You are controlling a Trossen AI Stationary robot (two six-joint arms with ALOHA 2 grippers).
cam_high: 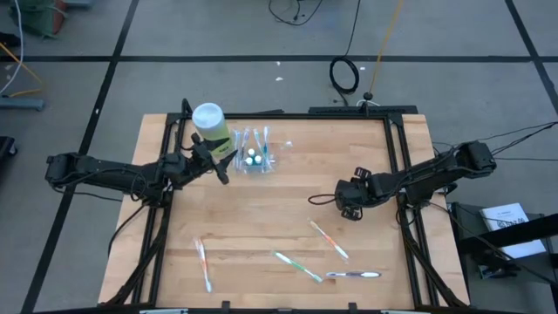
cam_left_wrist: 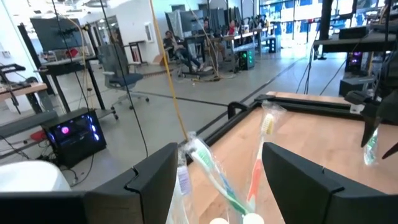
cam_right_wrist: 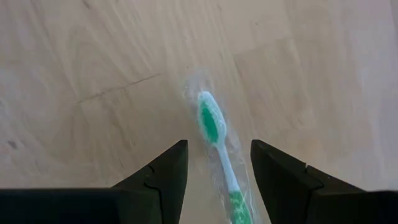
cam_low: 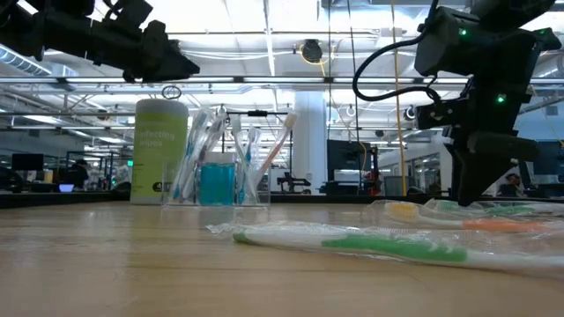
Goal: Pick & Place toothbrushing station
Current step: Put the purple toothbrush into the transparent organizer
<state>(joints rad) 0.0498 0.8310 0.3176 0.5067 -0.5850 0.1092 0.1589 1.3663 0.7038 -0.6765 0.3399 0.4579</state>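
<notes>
Overhead, the left claw (cam_high: 220, 167) hovers just beside the clear cup (cam_high: 255, 160) of brushes near the bench's (cam_high: 261, 218) far edge; the right claw (cam_high: 350, 206) hangs over a wrapped green toothbrush, with loose wrapped toothbrushes (cam_high: 329, 240) scattered nearer the front.

At bench height, a green-handled toothbrush (cam_low: 388, 248) lies flat in crinkly film, and the cup's brushes stand fanned.

From the left wrist, its fingers (cam_left_wrist: 152, 177) are spread wide, holding nothing.

From the right wrist, the fingers (cam_right_wrist: 165, 171) gape either side of a slim wrapped brush with green bristles (cam_right_wrist: 211, 124), not gripping. I'd drop straight down and pinch the handle, since the film looks slippery.
</notes>
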